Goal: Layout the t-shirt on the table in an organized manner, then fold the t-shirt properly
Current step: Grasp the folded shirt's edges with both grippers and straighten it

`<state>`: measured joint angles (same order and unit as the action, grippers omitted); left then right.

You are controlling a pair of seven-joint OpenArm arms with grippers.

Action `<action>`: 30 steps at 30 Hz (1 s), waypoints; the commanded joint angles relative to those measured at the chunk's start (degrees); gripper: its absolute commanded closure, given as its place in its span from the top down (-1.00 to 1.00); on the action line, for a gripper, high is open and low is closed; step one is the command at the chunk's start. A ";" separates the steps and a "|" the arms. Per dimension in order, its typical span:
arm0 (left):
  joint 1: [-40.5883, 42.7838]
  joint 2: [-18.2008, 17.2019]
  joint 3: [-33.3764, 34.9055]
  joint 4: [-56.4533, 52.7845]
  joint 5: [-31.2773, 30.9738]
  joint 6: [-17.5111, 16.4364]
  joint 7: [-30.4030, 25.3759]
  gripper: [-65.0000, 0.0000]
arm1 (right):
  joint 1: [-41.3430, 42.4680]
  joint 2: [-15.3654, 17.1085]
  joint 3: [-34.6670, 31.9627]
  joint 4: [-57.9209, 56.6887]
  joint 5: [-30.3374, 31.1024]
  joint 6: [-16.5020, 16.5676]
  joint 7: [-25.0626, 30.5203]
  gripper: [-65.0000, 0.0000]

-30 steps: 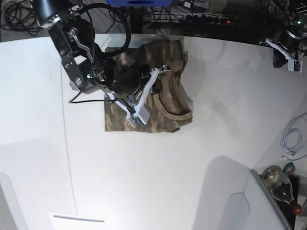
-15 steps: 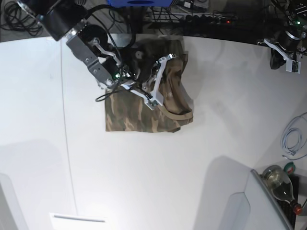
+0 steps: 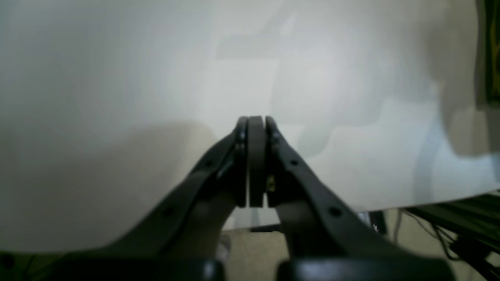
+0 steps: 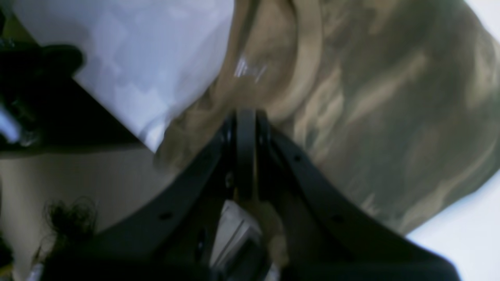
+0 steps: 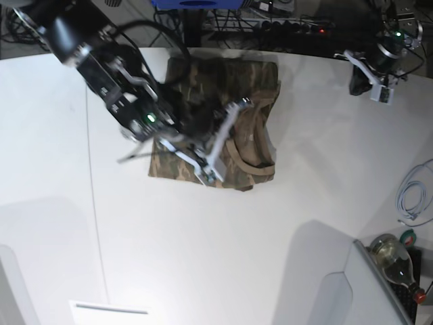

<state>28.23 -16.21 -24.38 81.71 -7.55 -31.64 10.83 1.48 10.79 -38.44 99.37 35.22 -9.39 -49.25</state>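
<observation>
Your t-shirt [image 5: 230, 122] lies bunched near the 12 o'clock edge of the table [image 5: 284, 237], a little toward 11 in the base view, folded over on itself in a rough rectangle with its tan collar [image 5: 252, 159] curling along the 3 o'clock side of the pile. Your right gripper [image 5: 223, 139] hangs over the middle of the cloth, the arm reaching in from 10 o'clock. In the base view its two pale fingers [image 5: 215, 154] look spread in a V, yet the right wrist view shows the dark fingers meeting at their tips over the camouflage fabric [image 4: 371, 97], just below the collar band [image 4: 308, 50]. So you cannot tell from these pictures whether it is closed on cloth or merely closed above it. Your left gripper [image 5: 369, 78] sits at the table's 1 o'clock corner, well apart from the shirt. Its wrist view shows the jaws pressed together with nothing between them, over bare white tabletop [image 3: 117, 78]. A coil of pale cable [image 5: 413, 196] rests at the 3 o'clock edge.
</observation>
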 commanded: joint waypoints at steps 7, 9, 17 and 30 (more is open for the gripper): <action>1.71 3.94 9.83 16.79 -1.02 -0.41 -0.68 -1.00 | -15.06 6.49 10.44 10.30 -0.10 -0.41 0.77 -0.98; 1.09 4.56 12.73 19.78 -1.02 -0.41 2.84 -1.00 | -16.73 6.66 11.67 10.30 -0.19 -0.41 0.86 -0.98; -7.17 6.93 24.34 13.28 -0.40 -0.23 9.43 -1.00 | -18.31 6.66 11.67 10.03 -0.10 -0.41 3.76 -0.98; -12.71 6.05 24.16 2.29 -0.49 -0.14 9.26 -1.00 | -18.40 5.17 11.49 -2.27 -0.10 -0.15 9.91 -0.98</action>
<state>16.05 -10.00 -0.05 83.07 -7.35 -31.55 21.04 -16.99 15.53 -27.00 96.14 34.76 -9.82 -39.59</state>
